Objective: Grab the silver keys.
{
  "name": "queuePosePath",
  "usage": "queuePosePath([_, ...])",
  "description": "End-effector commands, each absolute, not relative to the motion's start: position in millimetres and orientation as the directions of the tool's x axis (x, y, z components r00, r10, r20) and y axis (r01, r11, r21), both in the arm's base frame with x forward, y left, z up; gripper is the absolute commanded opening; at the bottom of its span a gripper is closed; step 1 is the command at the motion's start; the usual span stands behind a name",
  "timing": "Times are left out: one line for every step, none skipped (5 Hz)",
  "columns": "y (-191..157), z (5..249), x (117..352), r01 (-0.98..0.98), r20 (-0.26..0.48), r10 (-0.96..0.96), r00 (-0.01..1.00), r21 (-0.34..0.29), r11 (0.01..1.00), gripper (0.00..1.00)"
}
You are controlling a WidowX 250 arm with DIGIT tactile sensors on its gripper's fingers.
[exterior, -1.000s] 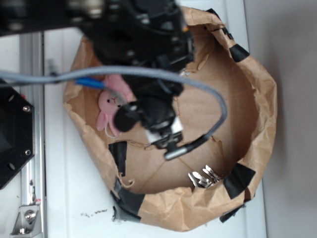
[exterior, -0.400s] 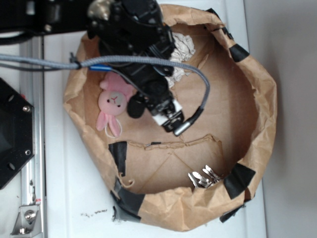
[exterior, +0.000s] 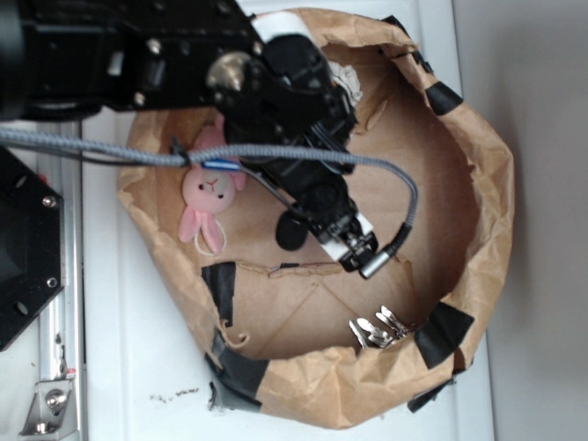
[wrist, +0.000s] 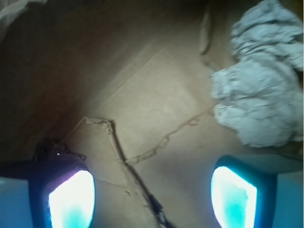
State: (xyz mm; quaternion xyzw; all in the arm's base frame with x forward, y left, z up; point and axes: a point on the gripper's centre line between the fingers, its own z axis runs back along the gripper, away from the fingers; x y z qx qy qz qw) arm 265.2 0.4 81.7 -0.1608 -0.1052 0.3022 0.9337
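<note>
A: Inside the paper bag point(exterior: 496, 184), where do the silver keys point(exterior: 378, 328) lie?

B: Against its lower wall, below the gripper point(exterior: 354, 246), apart from it. The jaws stand open, holding nothing, 2 fingertips point(wrist: 71, 199) visible.

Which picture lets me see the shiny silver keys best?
The exterior view. The silver keys lie in plain sight near the paper bag's lower edge. The wrist view shows the keys only in part and dark, with brown bag floor, crumpled white paper and the open gripper.
</note>
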Motion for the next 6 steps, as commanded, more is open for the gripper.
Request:
queuePosePath([-24.3, 92.8, 262.1, -0.487, 0.149, 0.574, 0.805, -0.385, 0.784, 1.0])
queuePosePath([-24.3, 92.8, 262.1, -0.487, 0.149, 0.574, 0.805, -0.385, 0.784, 1.0])
queuePosePath([-24.3, 92.8, 262.1, -0.487, 0.149, 0.574, 0.805, -0.385, 0.784, 1.0])
queuePosePath([-24.3, 92.8, 262.1, -0.487, 0.149, 0.574, 0.805, -0.385, 0.784, 1.0])
queuePosePath([-34.3, 78.9, 290.8, -0.511, 0.172, 0.599, 0.782, -0.373, 0.774, 1.0])
queuePosePath([-46.6, 73.7, 306.2, -0.511, 0.17, 0.605, 0.778, -0.387, 0.767, 1.0])
